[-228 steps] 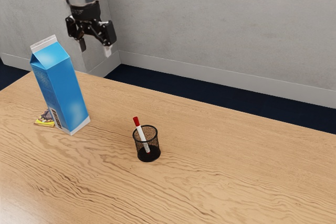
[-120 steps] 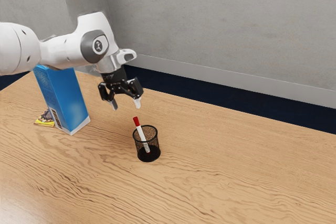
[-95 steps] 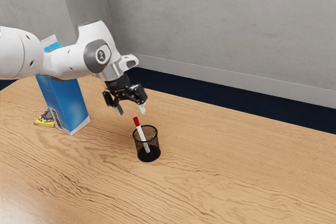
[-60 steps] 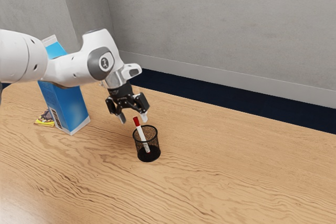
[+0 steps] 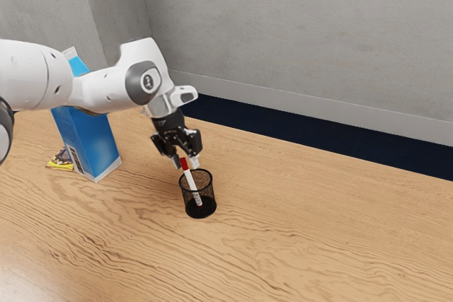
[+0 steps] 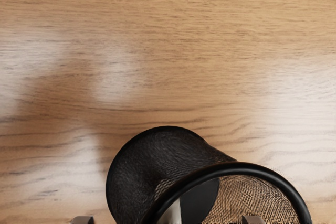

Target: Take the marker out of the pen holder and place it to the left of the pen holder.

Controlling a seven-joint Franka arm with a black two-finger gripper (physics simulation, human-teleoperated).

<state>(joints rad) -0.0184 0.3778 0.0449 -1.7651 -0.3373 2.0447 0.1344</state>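
The gripper (image 5: 186, 163) is low over the black mesh pen holder (image 5: 200, 203) in the exterior view, its fingertips apart on either side of the marker's red cap. The white marker (image 5: 191, 182) leans inside the holder, cap up and above the rim. In the wrist view, the gripper (image 6: 168, 220) has a fingertip at each side of the lower edge. Between them are the holder's rim (image 6: 236, 168) and a pale part of the marker (image 6: 173, 213); the cap is out of sight there.
A tall blue carton (image 5: 88, 143) stands toward the exterior view's left, partly behind the arm. Beside its base lies a small yellow and dark packet (image 5: 61, 160). All stand on the wooden table (image 5: 283, 245), with a grey wall behind.
My hand has come over from the exterior view's upper left and down to the marker's cap. The fingertips look closer together than half a second ago. Marker and holder have not moved.
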